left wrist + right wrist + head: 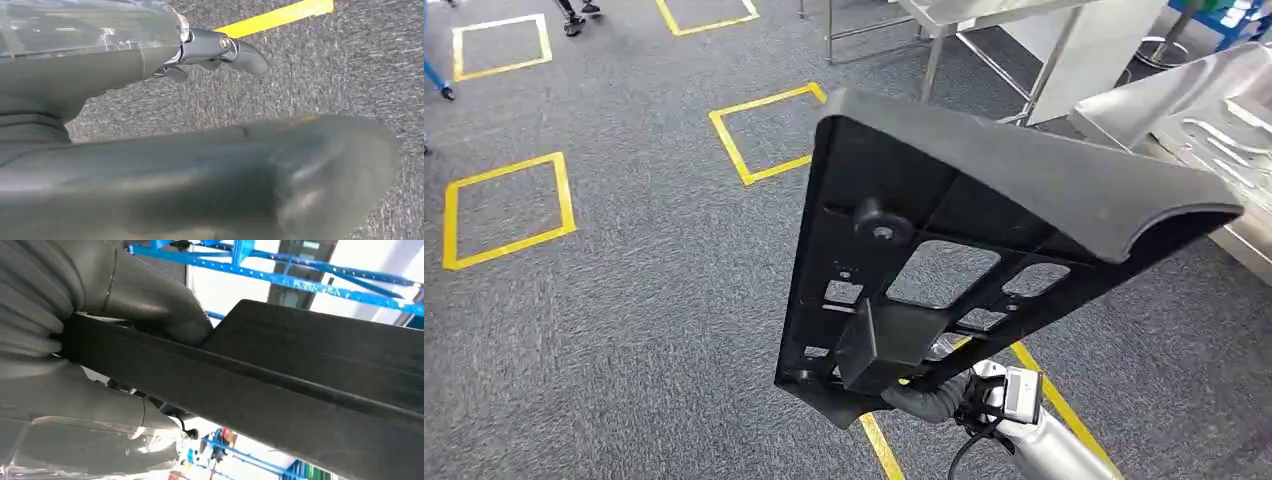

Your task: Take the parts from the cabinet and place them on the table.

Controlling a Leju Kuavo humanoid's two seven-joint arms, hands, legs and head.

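Note:
A large black plastic part [984, 230], flat with ribs and cut-outs on its underside, is raised in front of me and tilts up toward the right. My right hand [936, 400] grips its lower end from beneath. In the right wrist view the thumb [165, 305] presses on the part's black edge [310, 380], which runs across the picture. My left hand [150, 75] hangs over the grey carpet with its fingers [240, 52] stretched out and nothing in them.
A steel table [1159, 95] holding metal pieces stands at the right, partly behind the part. Another steel frame table [964, 20] is at the top. Yellow tape squares [509, 210] mark the carpet, and a yellow line [275, 17] lies near the left hand.

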